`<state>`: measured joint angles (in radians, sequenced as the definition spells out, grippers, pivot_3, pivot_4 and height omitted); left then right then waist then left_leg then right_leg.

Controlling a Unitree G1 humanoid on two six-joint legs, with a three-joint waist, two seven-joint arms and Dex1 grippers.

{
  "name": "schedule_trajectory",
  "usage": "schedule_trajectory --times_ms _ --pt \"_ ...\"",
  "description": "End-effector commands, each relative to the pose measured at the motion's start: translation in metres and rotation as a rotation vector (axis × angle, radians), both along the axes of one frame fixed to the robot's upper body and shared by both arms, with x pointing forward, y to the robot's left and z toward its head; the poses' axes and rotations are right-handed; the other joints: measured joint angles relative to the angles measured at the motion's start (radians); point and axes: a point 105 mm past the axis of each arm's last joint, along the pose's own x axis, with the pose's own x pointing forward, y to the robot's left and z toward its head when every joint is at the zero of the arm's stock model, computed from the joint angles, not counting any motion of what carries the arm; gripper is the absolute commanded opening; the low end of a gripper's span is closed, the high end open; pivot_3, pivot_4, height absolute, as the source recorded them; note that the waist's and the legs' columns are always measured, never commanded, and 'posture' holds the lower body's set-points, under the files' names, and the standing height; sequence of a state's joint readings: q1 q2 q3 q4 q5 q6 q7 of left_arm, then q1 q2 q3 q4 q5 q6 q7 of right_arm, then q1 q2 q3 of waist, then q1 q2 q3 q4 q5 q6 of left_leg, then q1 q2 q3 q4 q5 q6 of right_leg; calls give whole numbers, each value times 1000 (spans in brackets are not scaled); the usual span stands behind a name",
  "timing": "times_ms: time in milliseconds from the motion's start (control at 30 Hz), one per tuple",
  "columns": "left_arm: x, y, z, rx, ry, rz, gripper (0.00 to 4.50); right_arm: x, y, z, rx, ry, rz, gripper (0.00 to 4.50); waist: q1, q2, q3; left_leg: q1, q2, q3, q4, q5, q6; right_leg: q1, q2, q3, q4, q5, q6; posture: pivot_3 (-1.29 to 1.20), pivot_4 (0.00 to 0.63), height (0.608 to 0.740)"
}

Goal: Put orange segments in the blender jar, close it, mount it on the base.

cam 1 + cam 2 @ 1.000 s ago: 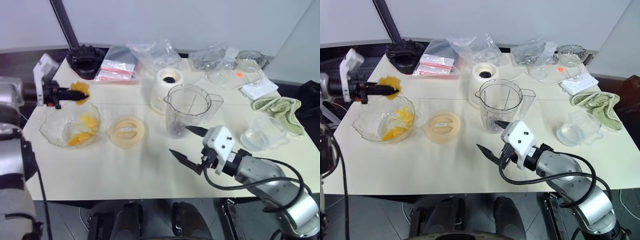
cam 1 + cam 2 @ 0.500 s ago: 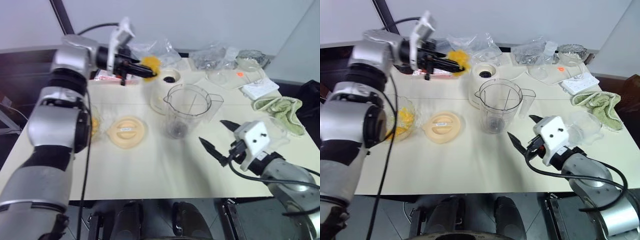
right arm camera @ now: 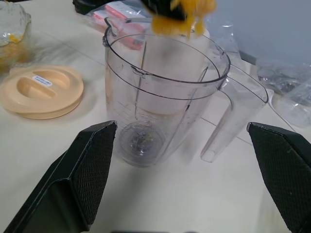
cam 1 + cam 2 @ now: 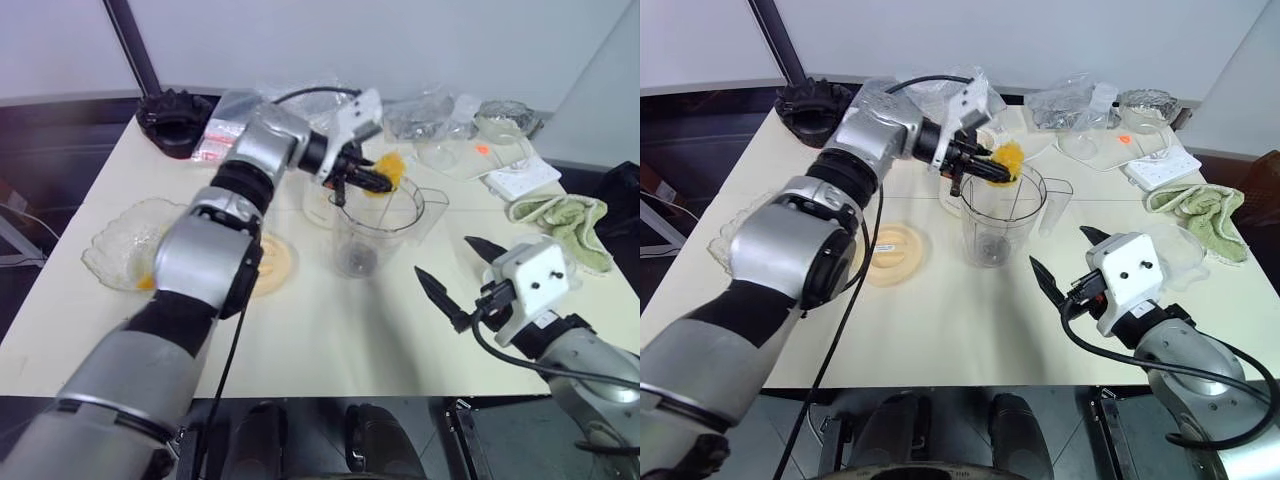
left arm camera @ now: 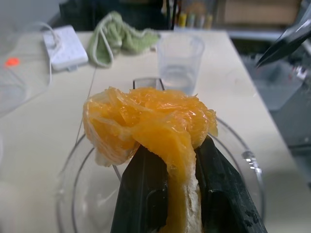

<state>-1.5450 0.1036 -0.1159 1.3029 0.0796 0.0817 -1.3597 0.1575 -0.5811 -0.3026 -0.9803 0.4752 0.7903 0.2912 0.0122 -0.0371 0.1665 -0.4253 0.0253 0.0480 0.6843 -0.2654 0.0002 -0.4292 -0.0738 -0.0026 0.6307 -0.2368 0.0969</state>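
Left gripper clamps orange segments over blender jar; right gripper gapes wide

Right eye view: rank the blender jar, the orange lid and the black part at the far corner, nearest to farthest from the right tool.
1. blender jar, just beyond the right tool, to its left.
2. orange lid, left of the jar.
3. black part, far left corner.

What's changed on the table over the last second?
The left claw, shut on an orange segment, carried it from above the glass bowl to over the blender jar. The right claw drew back from the jar, open. Jar, lid and base stayed put.
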Motion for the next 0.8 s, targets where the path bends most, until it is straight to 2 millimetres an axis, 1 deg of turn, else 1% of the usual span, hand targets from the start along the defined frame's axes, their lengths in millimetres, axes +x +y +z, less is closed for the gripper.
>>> schedule_trajectory --times_ms 33,67,267,300,400,467,500,567,600,633,667,733,767,800 --pt "0 -7 11 20 -77 -5 1136 -2 0 11 -7 -61 -15 4500 0 0 0 0 0 0 0 0 0 0 0 0 0 0 0 0 150 740" --pt "1 -7 11 22 -80 -1 1418 -2 0 11 -6 -63 -18 4500 0 0 0 0 0 0 0 0 0 0 0 0 0 0 0 0 150 740" --pt "4 -8 12 24 -108 27 4280 -1 0 9 0 -59 -23 4500 1 0 0 0 0 0 0 0 0 0 0 0 0 0 0 0 150 740" --pt "5 -8 14 13 -112 35 4470 -1 -1 8 0 -56 -24 4500 1 0 0 0 0 0 0 0 0 0 0 0 0 0 0 0 150 740" --pt "8 -7 36 -107 -68 88 4470 0 -4 6 2 -46 -29 4500 0 0 0 0 0 -1 0 0 0 0 0 0 0 0 0 0 150 740" --pt "11 -1 61 -230 -38 132 4470 1 -8 3 6 -40 -41 4500 0 0 0 0 0 -1 0 0 0 0 0 0 0 0 0 0 150 740" --pt "14 7 76 -308 -23 167 4470 2 -12 2 4 -41 -64 4500 0 0 0 0 0 -1 0 0 0 0 0 0 0 0 1 0 150 740" --pt "18 20 100 -439 -5 220 4470 3 -23 -2 3 -44 -116 4500 -2 0 0 0 0 -1 0 0 0 0 1 0 0 1 2 0 150 740" --pt "26 37 113 -509 -26 292 4470 3 -32 -5 8 -51 -167 4500 -3 1 0 0 1 -1 0 0 0 0 1 0 0 1 2 0 150 740" --pt "30 49 122 -552 -42 342 4470 4 -38 -8 11 -56 -200 4500 -4 1 0 0 1 -2 0 0 0 0 1 0 0 1 3 0 150 740" --pt "32 56 126 -578 -53 373 4470 3 -43 -9 12 -60 -222 4500 -5 2 0 1 1 -2 -1 0 0 0 1 0 0 1 3 0 150 740" --pt "34 77 134 -654 -90 416 4470 4 -59 -11 9 -94 -318 4500 -4 3 0 1 2 -2 -1 0 0 0 2 0 1 2 3 0 150 740" --pt "33 87 131 -657 -95 420 4470 5 -67 -11 17 -111 -369 4500 -3 4 -1 2 3 -2 -1 0 0 1 2 0 1 1 3 0 150 740" --pt "31 100 119 -611 -154 443 4470 8 -75 -12 25 -125 -419 4500 -3 7 -2 3 3 -1 -1 0 0 2 2 0 1 2 3 0 150 740"
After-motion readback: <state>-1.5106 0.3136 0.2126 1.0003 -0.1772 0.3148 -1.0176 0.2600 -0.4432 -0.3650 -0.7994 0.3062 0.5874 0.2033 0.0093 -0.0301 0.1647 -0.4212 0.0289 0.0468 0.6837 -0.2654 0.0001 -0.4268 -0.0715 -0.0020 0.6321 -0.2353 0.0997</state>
